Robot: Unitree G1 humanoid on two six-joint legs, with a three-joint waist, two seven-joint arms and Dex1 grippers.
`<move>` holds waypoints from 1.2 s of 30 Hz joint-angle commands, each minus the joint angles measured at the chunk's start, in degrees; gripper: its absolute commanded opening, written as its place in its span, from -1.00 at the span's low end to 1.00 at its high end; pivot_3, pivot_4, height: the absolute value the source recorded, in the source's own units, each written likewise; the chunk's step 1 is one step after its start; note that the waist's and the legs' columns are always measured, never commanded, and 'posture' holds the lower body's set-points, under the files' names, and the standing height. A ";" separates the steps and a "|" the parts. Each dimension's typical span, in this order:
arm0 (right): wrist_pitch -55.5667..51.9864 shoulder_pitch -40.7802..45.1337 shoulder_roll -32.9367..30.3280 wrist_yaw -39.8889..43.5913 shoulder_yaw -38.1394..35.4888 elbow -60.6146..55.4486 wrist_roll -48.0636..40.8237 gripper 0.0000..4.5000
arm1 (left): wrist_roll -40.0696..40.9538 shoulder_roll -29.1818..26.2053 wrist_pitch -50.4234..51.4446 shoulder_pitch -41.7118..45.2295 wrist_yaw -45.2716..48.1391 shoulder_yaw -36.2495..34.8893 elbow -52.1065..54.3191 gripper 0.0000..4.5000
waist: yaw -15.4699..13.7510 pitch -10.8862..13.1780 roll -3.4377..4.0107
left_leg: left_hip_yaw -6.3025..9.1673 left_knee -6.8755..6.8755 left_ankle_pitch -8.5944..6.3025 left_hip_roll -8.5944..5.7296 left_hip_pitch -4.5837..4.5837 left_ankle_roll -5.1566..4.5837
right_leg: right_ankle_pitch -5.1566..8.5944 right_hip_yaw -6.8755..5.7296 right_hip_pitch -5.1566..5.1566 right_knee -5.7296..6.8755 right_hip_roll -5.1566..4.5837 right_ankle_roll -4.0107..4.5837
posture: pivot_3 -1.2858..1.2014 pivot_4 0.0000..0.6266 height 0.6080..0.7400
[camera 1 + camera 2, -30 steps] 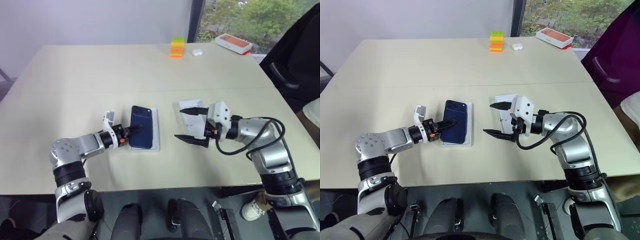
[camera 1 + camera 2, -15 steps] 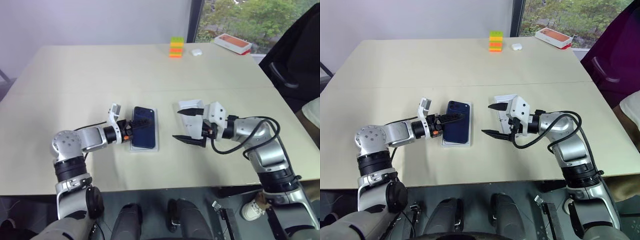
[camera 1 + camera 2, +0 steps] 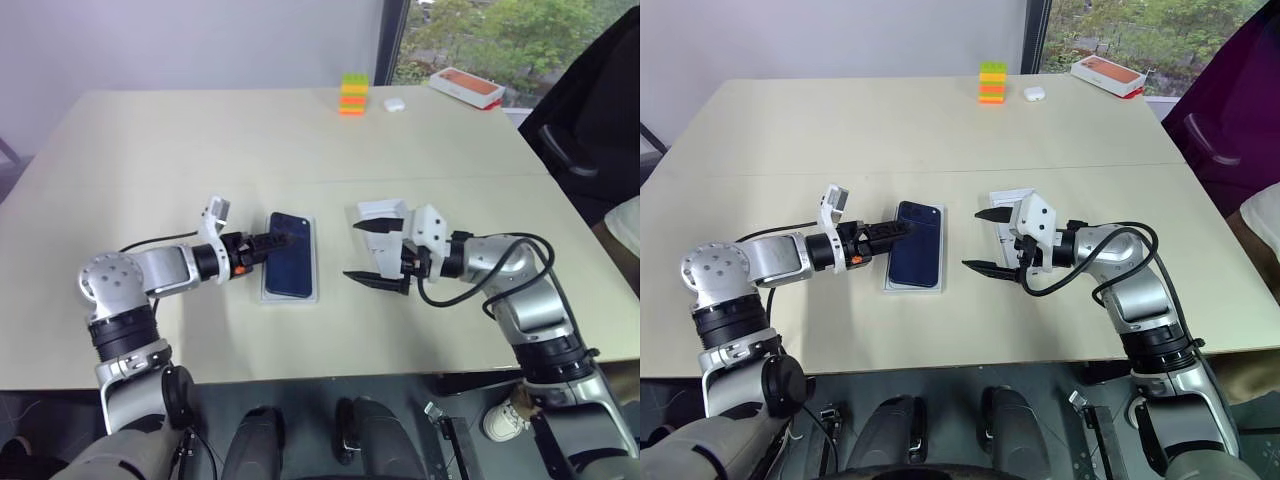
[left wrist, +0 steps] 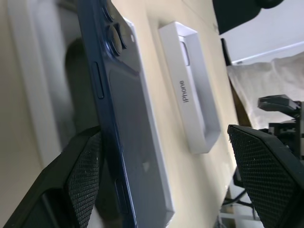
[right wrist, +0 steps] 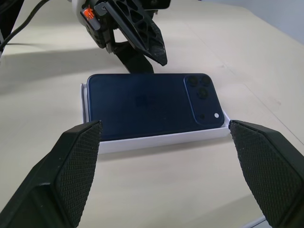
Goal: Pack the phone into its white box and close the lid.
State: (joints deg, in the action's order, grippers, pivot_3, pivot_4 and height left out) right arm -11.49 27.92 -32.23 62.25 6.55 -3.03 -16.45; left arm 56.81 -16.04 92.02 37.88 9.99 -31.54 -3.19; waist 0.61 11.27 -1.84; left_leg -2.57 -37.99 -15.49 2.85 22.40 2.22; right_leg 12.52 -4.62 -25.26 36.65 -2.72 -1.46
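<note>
The dark navy phone (image 3: 290, 265) lies tilted, camera side up, its left edge raised above the white box (image 3: 290, 298) near the table's middle. My left gripper (image 3: 280, 242) hovers open at the phone's near-left edge, and its lower finger props that edge up. To the right, my right gripper (image 3: 376, 253) stands wide open, pointing toward the phone with nothing between its fingers. The white lid (image 3: 384, 209) rests on the table just behind the right gripper, and the left wrist view shows the lid's side (image 4: 194, 109) with lettering on it.
At the table's far edge stand a stack of coloured bricks (image 3: 353, 95), a small white case (image 3: 394, 103) and an orange-topped box (image 3: 466, 87). A dark chair (image 3: 590, 120) is at the far right. The table's front edge runs close below both arms.
My left gripper has opened and let go of the phone, then risen a little and rolled. The phone now lies tilted, its left edge up out of the box. The right arm has stayed still.
</note>
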 commanded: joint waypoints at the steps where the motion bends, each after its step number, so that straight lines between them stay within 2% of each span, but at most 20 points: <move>1: 0.88 1.29 0.31 -0.29 -0.12 -0.69 -0.14 1.00 | 2.38 -1.47 0.48 -0.11 0.44 0.21 3.00 0.86 | -0.01 0.00 0.00 | 0.00 0.00 0.00 0.00 0.00 0.00 | 0.00 0.00 0.00 0.00 0.00 0.00 | 0.03 -0.52 1.00; 5: -0.75 1.16 0.31 -0.04 -0.26 -0.81 -1.02 1.00 | 5.91 -5.57 0.48 -2.15 3.30 3.20 8.44 0.86 | 0.17 0.00 0.01 | -0.01 0.00 0.01 0.01 0.00 0.01 | 0.00 0.02 -0.01 0.00 -0.01 0.00 | 0.03 -0.52 1.00; 8: -1.86 1.51 0.46 -0.16 -0.57 -0.54 -1.47 1.00 | 4.71 -9.63 0.37 -2.54 5.64 3.93 9.35 0.86 | 0.03 0.00 0.01 | 0.00 0.00 0.04 0.01 0.00 0.06 | 0.00 0.03 -0.02 0.03 -0.01 0.00 | 0.03 -0.52 1.00; 13: -1.90 1.91 0.55 -0.11 -0.54 -0.07 -1.33 1.00 | 5.04 -13.06 0.18 -2.61 8.64 3.88 9.46 0.86 | -0.04 0.00 0.01 | 0.00 0.00 0.04 -0.02 0.00 0.07 | 0.00 0.01 -0.01 0.03 -0.03 0.00 | 0.03 -0.52 1.00; 18: -3.77 3.49 1.60 -1.84 -0.45 0.79 -1.10 1.00 | -0.46 -16.09 -14.99 -5.77 15.37 7.50 13.84 0.86 | 0.06 0.01 0.01 | -0.01 0.00 0.04 -0.01 0.01 0.07 | 0.00 0.01 -0.03 0.02 -0.04 0.01 | 0.03 -0.52 1.00; 22: -6.30 4.77 2.21 -2.72 -0.96 1.13 -2.04 1.00 | -3.19 -19.44 -22.49 -9.54 21.97 10.65 14.69 0.86 | 0.08 0.01 0.03 | -0.03 0.01 0.04 0.01 0.00 0.07 | 0.00 0.03 -0.06 0.03 -0.01 0.03 | 0.03 -0.52 1.00; 27: -7.78 4.92 2.50 -4.75 -0.78 1.69 -0.96 1.00 | -11.17 -23.43 -40.94 -14.85 35.08 14.96 14.95 0.86 | -0.09 0.02 0.05 | -0.05 0.01 0.03 0.00 0.04 0.06 | 0.01 0.02 -0.08 0.00 -0.02 0.04 | 0.03 -0.52 1.00; 29: -10.01 5.11 2.66 -6.22 0.14 1.81 -0.14 1.00 | -12.26 -24.15 -44.16 -15.82 38.38 15.75 13.84 0.86 | -0.25 0.02 0.05 | -0.06 0.01 0.03 0.00 0.05 0.06 | 0.01 0.01 -0.08 -0.02 -0.03 0.05 | 0.03 -0.52 1.00; 31: -15.99 6.48 3.73 -10.72 2.14 2.49 2.39 1.00 | -13.32 -23.66 -48.46 -16.44 41.75 16.05 12.18 0.86 | -0.15 0.02 0.06 | -0.06 0.00 0.03 0.00 0.07 0.06 | 0.01 0.01 -0.08 -0.03 -0.04 0.05 | 0.03 -0.52 1.00; 33: -24.86 8.09 5.15 -13.71 1.88 1.58 0.78 1.00 | -16.12 -22.83 -54.95 -17.49 44.76 17.28 10.62 0.86 | -0.01 0.02 0.06 | -0.07 0.00 0.03 0.00 0.06 0.05 | 0.00 0.02 -0.09 -0.02 -0.04 0.06 | 0.03 -0.52 1.00; 35: -27.97 8.60 5.35 -14.62 1.45 -0.51 0.03 1.00 | -18.32 -21.28 -61.98 -18.50 46.33 17.01 9.76 0.86 | -0.03 0.03 0.08 | -0.07 0.01 0.03 0.01 0.08 0.04 | 0.00 0.02 -0.14 0.00 -0.03 0.06 | 0.03 -0.52 1.00; 36: -29.69 8.92 5.44 -15.01 0.93 -1.78 -0.67 1.00 | -17.63 -21.36 -61.58 -18.61 47.03 16.73 9.20 0.86 | -0.06 0.03 0.08 | -0.07 0.02 0.02 0.02 0.10 0.03 | 0.00 0.02 -0.15 0.00 -0.03 0.06 | 0.03 -0.52 1.00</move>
State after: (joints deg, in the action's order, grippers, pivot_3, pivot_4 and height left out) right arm -38.77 34.98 -26.85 48.08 8.99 -0.86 -15.29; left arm 39.49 -37.03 33.50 19.31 55.33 -13.79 6.01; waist 0.54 11.30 -1.76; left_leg -2.64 -37.97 -15.47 2.88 22.54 2.24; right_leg 12.52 -4.60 -25.44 36.65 -2.74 -1.40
